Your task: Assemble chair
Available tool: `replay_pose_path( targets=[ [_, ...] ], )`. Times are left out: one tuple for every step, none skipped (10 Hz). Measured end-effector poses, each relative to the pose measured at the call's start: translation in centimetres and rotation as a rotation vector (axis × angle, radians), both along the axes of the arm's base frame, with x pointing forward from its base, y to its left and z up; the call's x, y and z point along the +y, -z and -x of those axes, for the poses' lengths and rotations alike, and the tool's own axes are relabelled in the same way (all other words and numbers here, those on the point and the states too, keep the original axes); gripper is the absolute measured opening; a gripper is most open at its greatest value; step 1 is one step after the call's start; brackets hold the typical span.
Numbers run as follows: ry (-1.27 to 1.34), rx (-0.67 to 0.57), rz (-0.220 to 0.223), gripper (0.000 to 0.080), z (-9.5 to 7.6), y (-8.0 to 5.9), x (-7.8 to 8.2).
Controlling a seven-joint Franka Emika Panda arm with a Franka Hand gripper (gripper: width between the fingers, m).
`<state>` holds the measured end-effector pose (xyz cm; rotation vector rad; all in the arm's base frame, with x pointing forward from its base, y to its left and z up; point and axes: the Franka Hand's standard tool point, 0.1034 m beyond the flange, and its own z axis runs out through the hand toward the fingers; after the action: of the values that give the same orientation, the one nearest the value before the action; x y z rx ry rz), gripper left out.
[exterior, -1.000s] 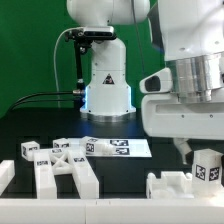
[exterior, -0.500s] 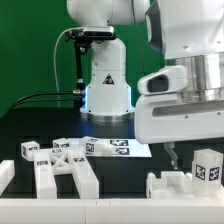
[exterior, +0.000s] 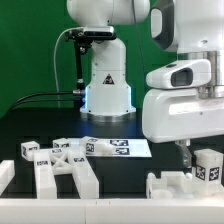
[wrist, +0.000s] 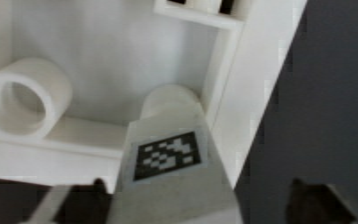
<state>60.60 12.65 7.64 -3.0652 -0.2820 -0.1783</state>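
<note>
Arm comes down from above on the exterior view's right, wrist pointing straight at the table. Gripper [exterior: 189, 160] sits low at the tagged block [exterior: 207, 168], which stands upright by the chair frame [exterior: 170, 186]. Fingers [wrist: 82, 206] look spread either side of the block, gripping nothing. Other parts [exterior: 58, 165] lie well apart on the exterior view's left.

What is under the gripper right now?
A tagged white block, next to a white frame with a round hole. The block hides whatever lies beneath it.
</note>
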Motion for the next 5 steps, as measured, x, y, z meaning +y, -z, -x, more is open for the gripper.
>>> replay_pose_path(
  targets=[
    [0.073,0.005,-0.008,0.0405,-0.03,0.0,-0.11],
    [0.203,0.013,-0.026,0.0289,-0.09,-0.04,-0.17],
    [0.392,0.024,-0.043,0.0289,-0.07,-0.11,-0.12],
    [0.589,0.038,-0.056,0.0289,0.09,-0.14,-0.05],
    [0.785,0.06,-0.077,0.0289,0.2,-0.13,0.05]
  ],
)
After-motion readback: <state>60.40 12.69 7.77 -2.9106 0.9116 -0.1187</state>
